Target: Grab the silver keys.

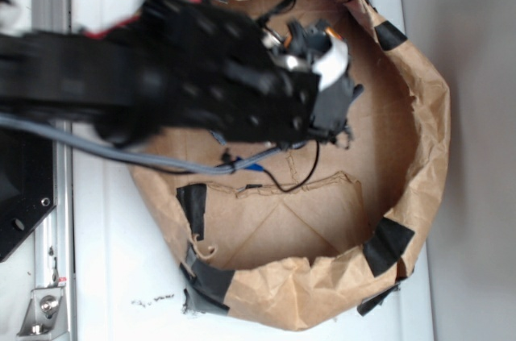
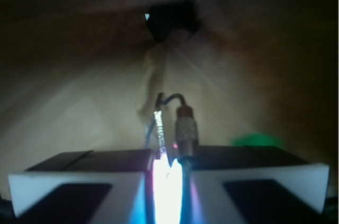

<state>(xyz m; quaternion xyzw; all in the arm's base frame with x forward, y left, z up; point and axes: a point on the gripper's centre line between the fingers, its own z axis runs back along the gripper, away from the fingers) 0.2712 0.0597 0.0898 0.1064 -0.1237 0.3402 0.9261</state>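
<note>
1. Counter [image 1: 105, 276] surface is plain white, with a metal rail [image 1: 50, 2] running along its left edge and a small metal bracket [image 1: 44, 309] at the lower left corner.
2. Brown paper, crumpled and rolled at the edges, forms a shallow bag-like basin [image 1: 419, 139] on the counter, patched with strips of black tape [image 1: 387, 244] around its rim.
3. Inside, the paper floor [image 1: 282, 228] shows creases and a bare lower half.
4. Black robot arm [image 1: 121, 75] reaches in from the left across the upper half of the basin, blurred, with grey cables [image 1: 145, 155] trailing beneath it.
5. Its tool [image 1: 334, 95] sits over the upper middle of the basin, pointing down into it.
6. From the wrist view the tool [image 2: 169, 166] has its two pale fingers [image 2: 74, 181] drawn nearly together, with only a thin bright slit between them.
7. Silver keys [image 2: 159, 123] sit in that slit, thin metal edges and a knurled cylindrical piece [image 2: 186, 128] sticking out just beyond the fingertips, seemingly pinched.
8. A green blur [image 2: 257, 140] lies low on the right of the paper, beside the tool.
9. A dark tape patch [image 2: 172, 20] shows on the far paper wall.
</note>
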